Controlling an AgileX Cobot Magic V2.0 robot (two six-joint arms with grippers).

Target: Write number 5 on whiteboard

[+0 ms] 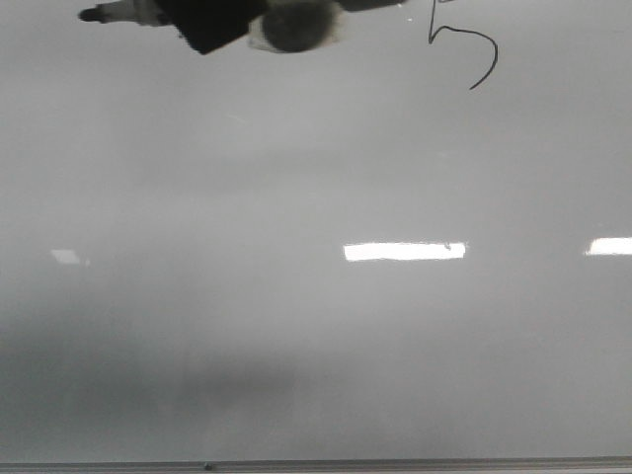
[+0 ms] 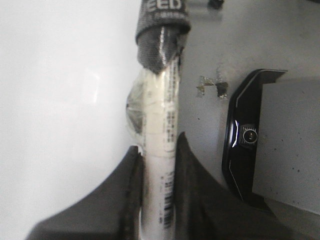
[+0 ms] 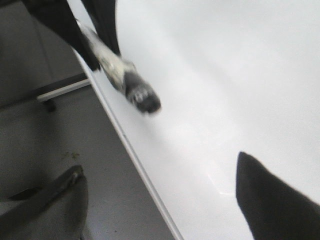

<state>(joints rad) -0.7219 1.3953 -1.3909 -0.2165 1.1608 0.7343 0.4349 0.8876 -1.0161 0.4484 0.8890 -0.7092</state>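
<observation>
The whiteboard (image 1: 316,326) fills the front view. The number 5 (image 1: 464,49) is drawn in thin black line at its top right, its top stroke cut by the frame edge. My left gripper (image 1: 212,25) is at the top left of that view, shut on a white marker (image 1: 123,12) whose dark tip points left. In the left wrist view the gripper (image 2: 159,150) clamps the marker (image 2: 160,115) by its barrel, over the board's edge. My right gripper (image 3: 159,162) is open and empty, straddling the board's frame (image 3: 135,155); the marker (image 3: 125,80) shows ahead of it.
Bright white light reflections (image 1: 405,251) lie across the board. Its grey metal frame (image 1: 316,464) runs along the near edge. Beside the board, over grey floor, is a black device with a lens (image 2: 247,145). A pale bar (image 3: 60,90) lies off the board's edge.
</observation>
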